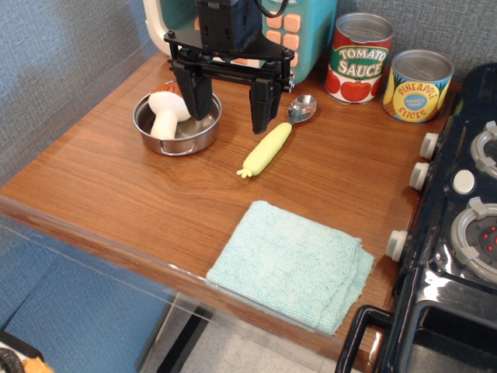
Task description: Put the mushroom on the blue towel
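Observation:
The mushroom lies on its side in a small steel pot at the back left of the wooden counter. Its white stem shows and its reddish-brown cap is mostly hidden behind the stem and my gripper. My gripper is open, hanging just right of the pot, with its left finger over the pot's right rim and its right finger above the counter. It holds nothing. The blue towel lies folded at the counter's front edge, apart from the pot.
A spoon with a yellow corn-shaped handle lies right of the gripper. A tomato sauce can and a pineapple slices can stand at the back. A toy stove fills the right side. A teal appliance stands behind the gripper.

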Motion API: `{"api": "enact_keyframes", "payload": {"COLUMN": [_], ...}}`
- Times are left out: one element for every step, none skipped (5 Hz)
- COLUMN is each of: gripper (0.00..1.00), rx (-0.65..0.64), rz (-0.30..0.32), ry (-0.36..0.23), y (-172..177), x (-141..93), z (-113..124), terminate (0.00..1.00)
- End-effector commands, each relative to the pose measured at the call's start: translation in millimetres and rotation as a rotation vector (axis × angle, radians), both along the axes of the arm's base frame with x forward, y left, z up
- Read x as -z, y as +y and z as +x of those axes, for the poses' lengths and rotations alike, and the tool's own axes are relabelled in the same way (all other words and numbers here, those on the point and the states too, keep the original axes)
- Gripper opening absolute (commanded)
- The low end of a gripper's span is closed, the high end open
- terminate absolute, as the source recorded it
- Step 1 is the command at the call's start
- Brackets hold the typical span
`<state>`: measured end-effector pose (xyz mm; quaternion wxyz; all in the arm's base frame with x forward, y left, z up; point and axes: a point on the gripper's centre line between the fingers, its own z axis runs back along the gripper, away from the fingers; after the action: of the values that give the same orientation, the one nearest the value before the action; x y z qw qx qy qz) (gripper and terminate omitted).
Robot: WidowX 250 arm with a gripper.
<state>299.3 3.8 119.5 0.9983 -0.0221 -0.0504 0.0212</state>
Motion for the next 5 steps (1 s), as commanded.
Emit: {"api": "enact_keyframes", "payload": {"gripper": [1.0, 1.0, 1.0, 1.0, 1.0], "rx": [0.0, -0.055, -0.078, -0.112, -0.204], "rz": [0.0, 0.007, -0.016, -0.006, 0.019], "ry": [0.0, 0.005, -0.028, -0.05, -0.082], "y": [0.0, 8.9, 15.6, 25.0, 55.8], "x": [0.0, -0.5, -3.7, -7.4, -10.4], "z": [0.0, 6.6, 18.0, 31.3, 50.0], "terminate": [0.0, 0.0, 0.0, 0.0, 0.0]}}
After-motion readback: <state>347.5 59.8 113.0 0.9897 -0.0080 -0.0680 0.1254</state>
